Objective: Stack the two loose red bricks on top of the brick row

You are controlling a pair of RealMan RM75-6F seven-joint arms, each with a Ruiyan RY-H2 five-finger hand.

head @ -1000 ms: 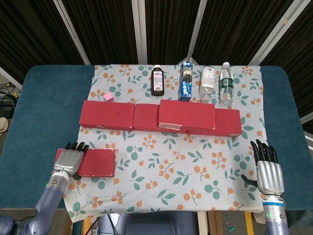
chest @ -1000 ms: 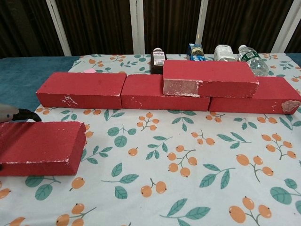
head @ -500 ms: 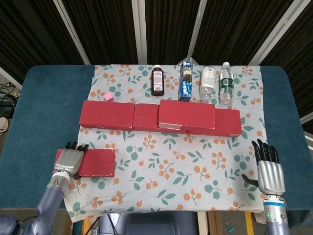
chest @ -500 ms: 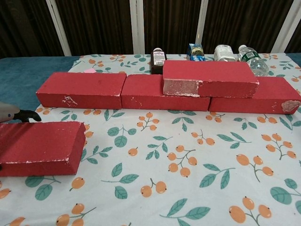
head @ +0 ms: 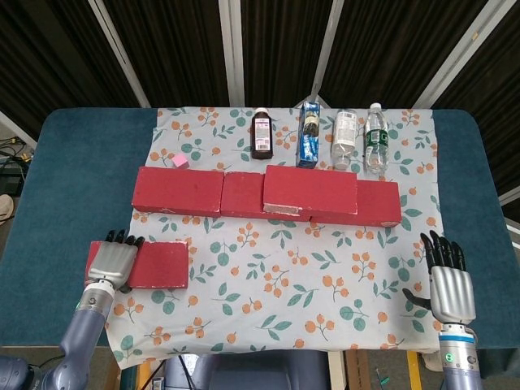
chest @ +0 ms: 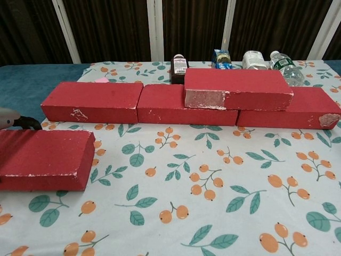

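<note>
A row of red bricks (head: 179, 191) lies across the middle of the floral cloth. One more red brick (head: 310, 189) sits on top of it, right of centre, also seen in the chest view (chest: 237, 88). The loose red brick (head: 158, 264) is near the front left, and in the chest view (chest: 45, 160) it appears slightly raised off the cloth. My left hand (head: 110, 262) grips its left end, fingers over the far edge; only a fingertip of it (chest: 16, 121) shows in the chest view. My right hand (head: 448, 284) is at the front right, fingers spread and holding nothing.
Behind the row stand a brown bottle (head: 262, 135), a blue carton (head: 308, 135) and two clear bottles (head: 344, 140) (head: 374, 138). A small pink cube (head: 180, 161) sits at the back left. The cloth (head: 309, 276) covers a blue table (head: 65, 179).
The loose brick has shifted slightly left and risen a little with my left hand on it. My right hand has stayed where it was.
</note>
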